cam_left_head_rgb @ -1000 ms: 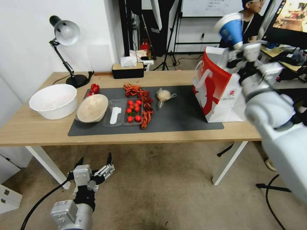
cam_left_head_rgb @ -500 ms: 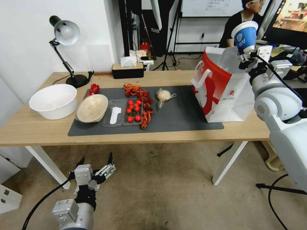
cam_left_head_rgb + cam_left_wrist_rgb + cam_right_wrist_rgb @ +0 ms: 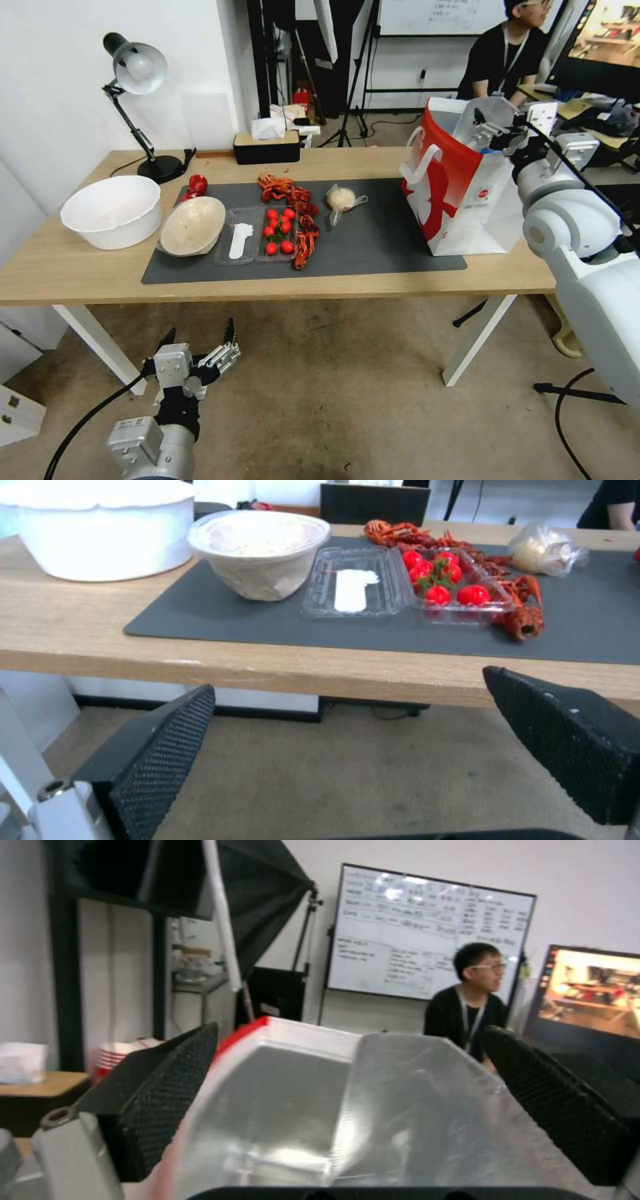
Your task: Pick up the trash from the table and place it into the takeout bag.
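My right gripper (image 3: 490, 127): fingers spread, empty, at the open rim of the red-and-white paper takeout bag (image 3: 450, 193), clear plastic lining directly beneath. My left gripper (image 3: 198, 347): fingers spread, parked below the light-wood table (image 3: 333, 283) edge.

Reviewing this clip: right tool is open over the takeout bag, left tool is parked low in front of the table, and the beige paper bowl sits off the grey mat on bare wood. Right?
Not quite. The beige paper bowl sits on the dark grey mat, as the head view shows. The rest holds: right tool open over the takeout bag, left tool parked low before the table.

takeout bag (image 3: 460, 193) right on table (image 3: 80, 273) (bowl (image 3: 192, 225) left)
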